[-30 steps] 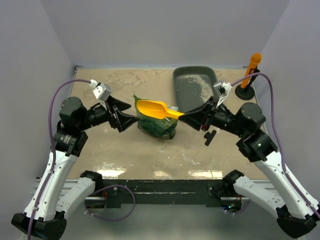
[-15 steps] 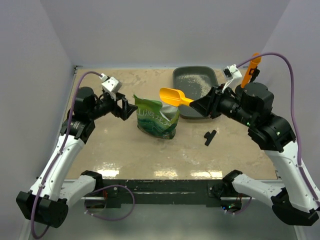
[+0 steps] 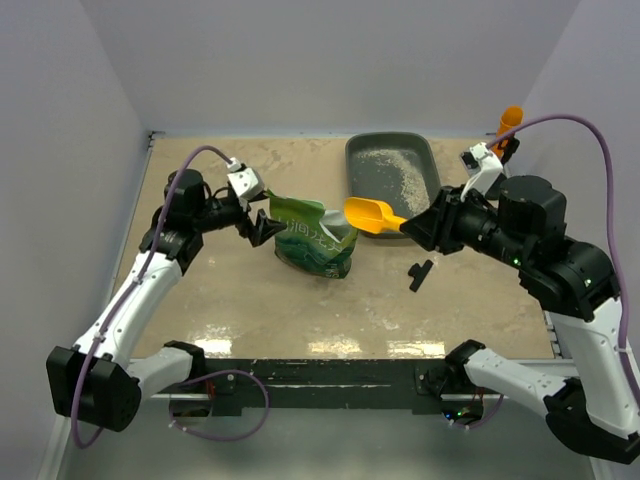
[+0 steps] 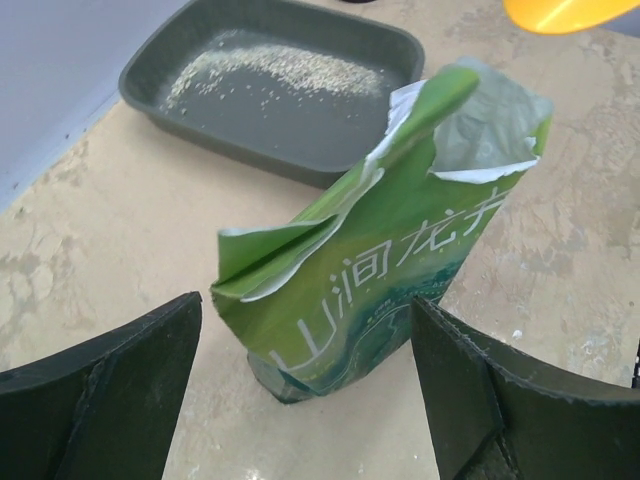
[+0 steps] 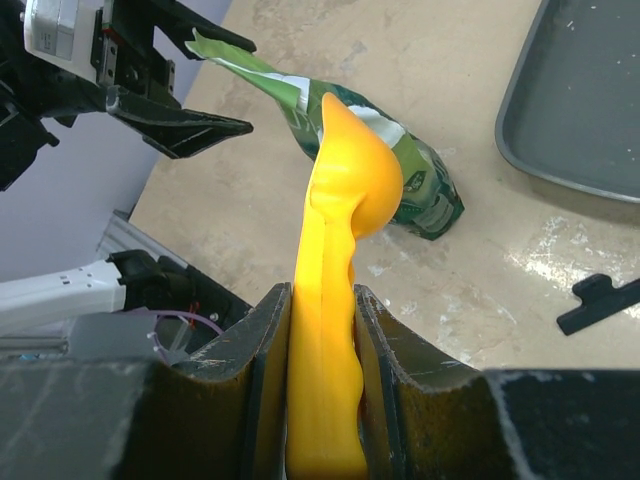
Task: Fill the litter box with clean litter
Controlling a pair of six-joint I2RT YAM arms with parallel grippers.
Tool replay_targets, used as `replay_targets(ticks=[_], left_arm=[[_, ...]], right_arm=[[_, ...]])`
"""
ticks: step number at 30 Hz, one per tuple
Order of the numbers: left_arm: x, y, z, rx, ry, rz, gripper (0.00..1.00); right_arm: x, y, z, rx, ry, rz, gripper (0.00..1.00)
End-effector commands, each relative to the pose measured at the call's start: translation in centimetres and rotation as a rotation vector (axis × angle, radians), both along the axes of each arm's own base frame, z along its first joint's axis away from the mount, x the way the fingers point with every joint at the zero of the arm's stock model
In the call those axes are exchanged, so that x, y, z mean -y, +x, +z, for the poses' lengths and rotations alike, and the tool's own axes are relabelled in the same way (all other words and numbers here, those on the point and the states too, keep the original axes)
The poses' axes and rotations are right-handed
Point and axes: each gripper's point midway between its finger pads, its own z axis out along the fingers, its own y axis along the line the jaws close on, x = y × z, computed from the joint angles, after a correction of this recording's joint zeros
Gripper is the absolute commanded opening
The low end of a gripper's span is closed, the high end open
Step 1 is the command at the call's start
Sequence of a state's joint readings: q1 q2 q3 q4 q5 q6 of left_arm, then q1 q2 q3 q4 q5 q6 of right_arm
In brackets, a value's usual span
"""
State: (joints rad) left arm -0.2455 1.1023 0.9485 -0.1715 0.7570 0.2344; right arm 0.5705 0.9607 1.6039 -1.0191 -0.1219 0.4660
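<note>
Stone-look tabletop (image 3: 300, 310), beige. Litter box (image 3: 392, 180) sits at the far edge right of centre, with a thin scatter of clean litter (image 3: 385, 158) along its far end. Green litter bag (image 3: 315, 238) stands upright mid-table, top torn open, just near-left of the box. Left gripper (image 3: 268, 228) is at the bag's left edge, jaws spread wide, gripping nothing. Right gripper (image 3: 425, 226) is clamped on the handle of a yellow scoop (image 3: 372, 215), bowl between the bag's top and the box. Small black part (image 3: 420, 274) lies loose on the table.
</note>
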Motion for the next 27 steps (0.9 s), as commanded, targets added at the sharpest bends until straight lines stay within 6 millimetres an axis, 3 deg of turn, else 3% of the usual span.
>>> replay_targets(ticks=[1, 10, 18, 19, 22, 24, 27], left_arm=[[1.5, -0.2, 1.8, 0.146, -0.035, -0.156, 0.89], [2.2, 0.6, 0.8, 0.152, -0.082, -0.268, 0.86], [2.7, 0.3, 0.4, 0.101, -0.125, -0.375, 0.67], [2.8, 0.0, 0.3, 0.102, -0.129, -0.387, 0.63], [2.9, -0.6, 0.1, 0.092, -0.146, -0.415, 0.34], [2.9, -0.5, -0.1, 0.088, -0.143, -0.408, 0.03], [2.8, -0.9, 0.3, 0.106, -0.136, -0.39, 0.0]], right_arm=[[0.9, -1.0, 1.1, 0.034, -0.005, 0.0, 0.0], [0.8, -1.4, 1.0, 0.009, -0.018, 0.019, 0.0], [0.6, -1.3, 0.3, -0.01, -0.033, 0.031, 0.0], [0.5, -1.4, 0.1, -0.014, -0.035, 0.036, 0.0], [0.3, -1.2, -0.1, -0.023, -0.04, 0.042, 0.0], [0.2, -1.0, 0.0, -0.028, -0.046, 0.044, 0.0], [-0.3, -1.0, 0.2, -0.04, -0.043, 0.067, 0.0]])
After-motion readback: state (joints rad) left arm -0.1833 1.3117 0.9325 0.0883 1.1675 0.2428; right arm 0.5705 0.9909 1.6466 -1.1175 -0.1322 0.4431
